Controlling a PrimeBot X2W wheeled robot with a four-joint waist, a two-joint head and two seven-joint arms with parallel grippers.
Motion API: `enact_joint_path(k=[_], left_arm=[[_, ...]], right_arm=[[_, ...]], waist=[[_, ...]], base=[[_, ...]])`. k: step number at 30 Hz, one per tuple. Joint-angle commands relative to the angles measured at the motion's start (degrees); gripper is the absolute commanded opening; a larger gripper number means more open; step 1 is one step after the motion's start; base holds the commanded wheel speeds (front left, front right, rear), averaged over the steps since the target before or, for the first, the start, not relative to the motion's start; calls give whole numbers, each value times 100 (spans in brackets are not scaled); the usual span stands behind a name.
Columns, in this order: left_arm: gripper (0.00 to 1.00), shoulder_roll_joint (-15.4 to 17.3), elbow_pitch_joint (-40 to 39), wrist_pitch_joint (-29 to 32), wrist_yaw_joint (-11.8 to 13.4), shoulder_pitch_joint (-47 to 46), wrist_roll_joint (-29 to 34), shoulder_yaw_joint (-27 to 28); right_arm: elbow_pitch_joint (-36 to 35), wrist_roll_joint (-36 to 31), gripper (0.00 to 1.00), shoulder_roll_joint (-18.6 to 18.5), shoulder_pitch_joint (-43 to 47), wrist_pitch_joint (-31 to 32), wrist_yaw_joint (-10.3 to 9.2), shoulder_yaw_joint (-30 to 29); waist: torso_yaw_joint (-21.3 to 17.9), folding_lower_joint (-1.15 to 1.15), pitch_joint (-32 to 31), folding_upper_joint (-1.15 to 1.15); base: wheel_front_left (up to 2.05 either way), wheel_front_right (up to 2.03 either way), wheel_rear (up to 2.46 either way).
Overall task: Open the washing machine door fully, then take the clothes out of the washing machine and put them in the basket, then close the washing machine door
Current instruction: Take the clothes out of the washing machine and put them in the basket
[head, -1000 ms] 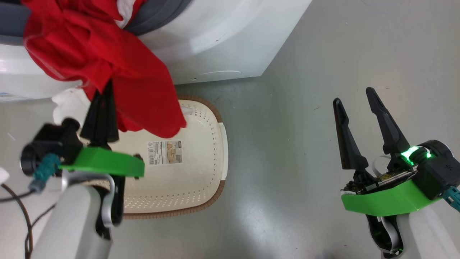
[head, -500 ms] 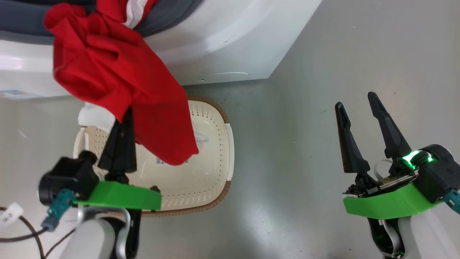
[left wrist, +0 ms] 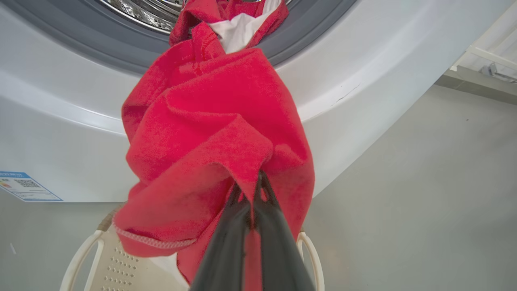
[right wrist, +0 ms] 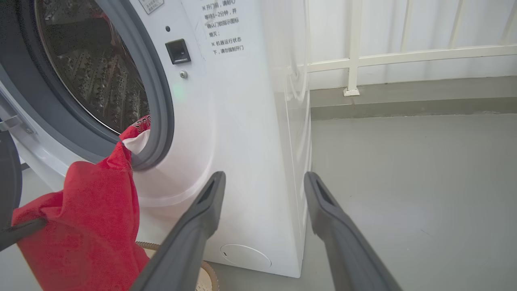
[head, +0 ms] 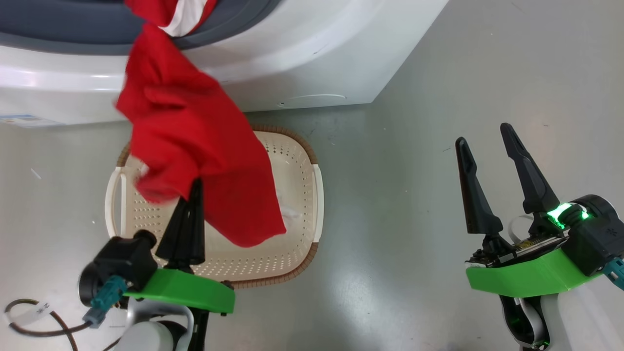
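- Position of clothes (head: 195,131): a red garment with white trim hangs out of the opening of the washing machine (head: 312,58). Part of it is draped over the grey gasket (head: 73,29), and the left gripper holds a bulk of red cloth out over the basket.
- State of left gripper (left wrist: 258,178): the fingers are pressed together, pinching a fold low on the red fabric. Cloth bunches around the fingertips.
- Position of basket (head: 298,165): it sits on the grey floor (head: 414,204) just in front of the machine, directly under the held red cloth. It is cream and perforated, with a brown rim. Whether the hem touches the basket, I cannot tell.
- A pale scrap shows on the basket floor beside the red hem, but what it is cannot be made out.
- State of right gripper (head: 482,134): the fingers are spread wide with nothing between them. It hangs over bare floor, well apart from the basket.
- Right wrist view: the perforated steel drum (right wrist: 93,81) is visible through the opening. The garment's white-trimmed end lies over the lower rim of the gasket.
- A blue label (left wrist: 24,186) sits at the lower corner of the machine front.
- A dark cable (head: 29,326) lies on the floor by the left arm.
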Motion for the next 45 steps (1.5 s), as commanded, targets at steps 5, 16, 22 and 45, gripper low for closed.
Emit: enact_joint_path(k=[5, 16, 22, 45], left_arm=[[0, 27, 542, -128, -188, -83, -171, 122], [0, -160, 2522, -398, -619, -757, -326, 23], [0, -326, 3727, -552, -870, -1361, -379, -19], [100, -632, 5384, -714, -1275, -2489, -521, 169]], right_arm=[[-132, -43, 100, 3, 18, -36, 36, 156], [-92, -5, 100, 3, -71, -36, 36, 221], [-71, 8, 100, 3, -123, -36, 36, 239], [-58, 0, 100, 3, -234, -36, 36, 236]], waist=[[-52, 0, 44, 0], [-206, 0, 116, 0], [-253, 0, 171, 0], [-268, 0, 196, 0]], base=[[0, 0, 0], [0, 0, 0], [0, 0, 0], [0, 0, 0]])
